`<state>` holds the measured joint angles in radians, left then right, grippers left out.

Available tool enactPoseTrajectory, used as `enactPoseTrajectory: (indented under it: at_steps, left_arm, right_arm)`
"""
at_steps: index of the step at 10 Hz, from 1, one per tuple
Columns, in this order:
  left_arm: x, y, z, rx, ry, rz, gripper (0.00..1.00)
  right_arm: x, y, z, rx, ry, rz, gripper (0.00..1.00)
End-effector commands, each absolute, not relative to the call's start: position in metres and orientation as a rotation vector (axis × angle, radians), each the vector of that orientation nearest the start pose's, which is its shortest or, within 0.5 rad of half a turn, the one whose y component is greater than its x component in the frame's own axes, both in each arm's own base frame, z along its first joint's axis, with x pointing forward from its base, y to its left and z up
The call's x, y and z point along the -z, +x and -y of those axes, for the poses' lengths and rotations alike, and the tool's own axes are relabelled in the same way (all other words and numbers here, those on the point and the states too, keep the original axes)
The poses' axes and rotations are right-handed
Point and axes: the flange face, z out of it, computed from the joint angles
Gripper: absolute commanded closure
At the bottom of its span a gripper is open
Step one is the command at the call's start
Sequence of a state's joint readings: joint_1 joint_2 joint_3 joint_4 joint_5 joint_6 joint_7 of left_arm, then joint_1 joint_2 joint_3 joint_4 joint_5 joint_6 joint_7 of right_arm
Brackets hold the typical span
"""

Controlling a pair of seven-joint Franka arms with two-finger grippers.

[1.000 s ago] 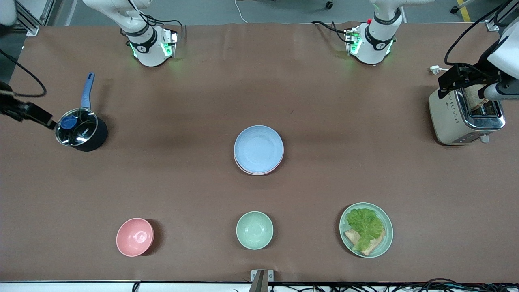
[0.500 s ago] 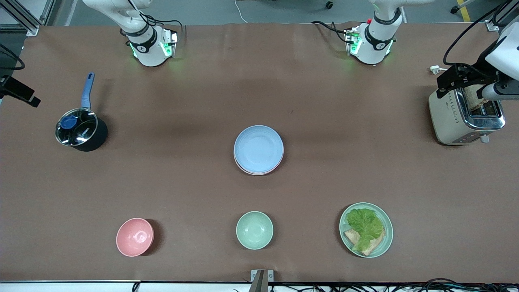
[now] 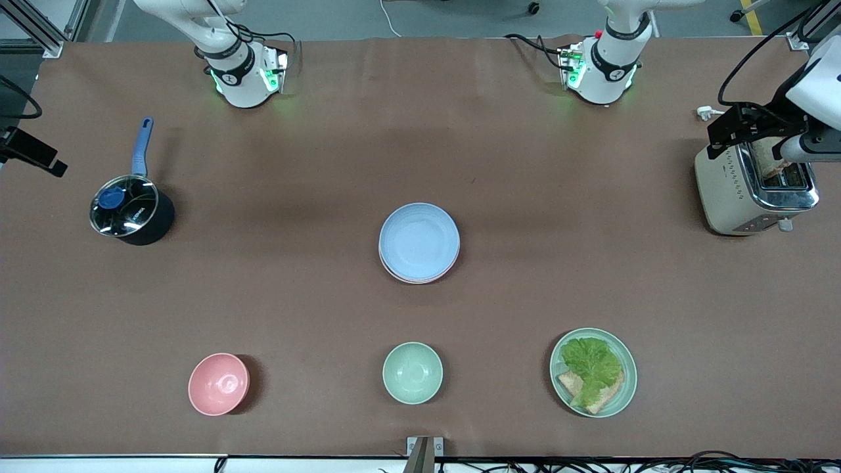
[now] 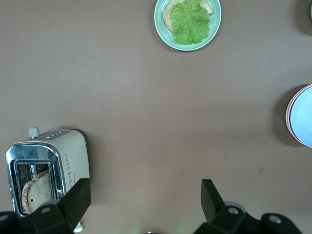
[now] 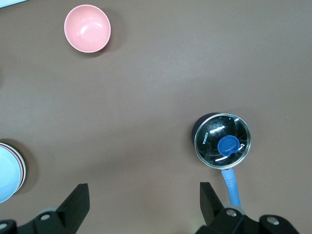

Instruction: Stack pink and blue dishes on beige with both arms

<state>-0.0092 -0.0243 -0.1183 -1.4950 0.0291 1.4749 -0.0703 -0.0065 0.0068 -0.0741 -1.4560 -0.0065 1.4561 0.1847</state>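
Note:
The light blue plate (image 3: pixel 419 240) lies at the table's middle, on top of a stack. A pale pink plate's rim (image 3: pixel 410 280) peeks out beneath it. The beige plate is hidden. The left wrist view catches the blue plate (image 4: pixel 303 117) at its edge, and the right wrist view shows the blue plate (image 5: pixel 7 175) too. My left gripper (image 3: pixel 729 135) hangs open over the toaster at the left arm's end, nothing between its fingers (image 4: pixel 145 190). My right gripper (image 3: pixel 39 157) hovers open and holds nothing at the table's edge by the right arm's end (image 5: pixel 144 192).
A dark pot with glass lid and blue handle (image 3: pixel 128 210) stands under the right gripper's side. A steel toaster (image 3: pixel 749 197) holds bread. Nearer the camera sit a pink bowl (image 3: pixel 219 383), a mint bowl (image 3: pixel 412 372) and a green plate (image 3: pixel 632 368) with lettuce and bread.
My right gripper rose a little, with only a slight shift sideways. The left arm and the plate stack did not move.

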Motion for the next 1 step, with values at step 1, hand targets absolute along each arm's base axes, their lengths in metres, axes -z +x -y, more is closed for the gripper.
enactPoseTrajectory:
  at_steps: [1]
  left_arm:
    - [-0.6552,0.5376,0.0726,-0.015,-3.123,-0.123,0.00]
  right_arm:
    - [-0.6676,0.5436,0.0427,-0.009,-3.128,-0.398,0.00]
